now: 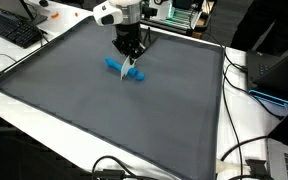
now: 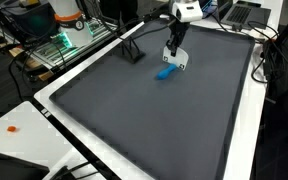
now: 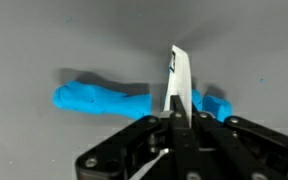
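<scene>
My gripper (image 3: 180, 120) is shut on a thin white flat piece (image 3: 178, 78) with a small dark mark near its bottom; the piece stands upright between the fingers. Right beneath it lies an elongated light-blue object (image 3: 94, 98) on the dark grey mat (image 3: 44, 40). In both exterior views the gripper (image 1: 131, 58) (image 2: 174, 55) points down near the mat's far part, with the white piece (image 1: 135, 71) (image 2: 182, 66) at or just above the blue object (image 1: 114, 67) (image 2: 165, 72). I cannot tell whether the two touch.
The mat (image 1: 104, 120) covers a white table. A keyboard (image 1: 12, 28) lies at one corner, and a laptop (image 1: 276, 68) and cables (image 1: 246, 150) along one side. A black stand (image 2: 132, 50) sits on the mat beside green-lit equipment (image 2: 59, 42).
</scene>
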{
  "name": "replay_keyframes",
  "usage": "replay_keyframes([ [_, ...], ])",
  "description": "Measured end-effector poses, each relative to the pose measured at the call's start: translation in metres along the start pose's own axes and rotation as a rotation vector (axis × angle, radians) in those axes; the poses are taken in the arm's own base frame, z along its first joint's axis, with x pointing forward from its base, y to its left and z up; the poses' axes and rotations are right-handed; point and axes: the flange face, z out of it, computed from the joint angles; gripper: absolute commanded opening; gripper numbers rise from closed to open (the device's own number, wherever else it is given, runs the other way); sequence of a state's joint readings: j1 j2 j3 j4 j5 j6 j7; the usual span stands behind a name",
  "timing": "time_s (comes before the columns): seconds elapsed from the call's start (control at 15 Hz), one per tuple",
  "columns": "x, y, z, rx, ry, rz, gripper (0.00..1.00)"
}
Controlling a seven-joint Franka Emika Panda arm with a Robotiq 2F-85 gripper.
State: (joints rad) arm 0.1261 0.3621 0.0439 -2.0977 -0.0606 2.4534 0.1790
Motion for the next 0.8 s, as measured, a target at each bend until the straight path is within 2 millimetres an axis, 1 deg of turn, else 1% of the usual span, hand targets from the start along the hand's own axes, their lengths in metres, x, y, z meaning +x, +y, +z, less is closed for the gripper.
replay_keyframes([
  [0.27,0.000,-0.006,-0.005,-0.014,-0.004,-0.004,0.01],
  [0.4,0.001,-0.006,-0.011,-0.024,0.008,-0.004,0.01],
  [0.6,0.005,-0.002,-0.026,-0.037,0.037,-0.001,0.01],
  [0.8,0.008,0.006,-0.040,-0.055,0.061,0.010,0.01],
])
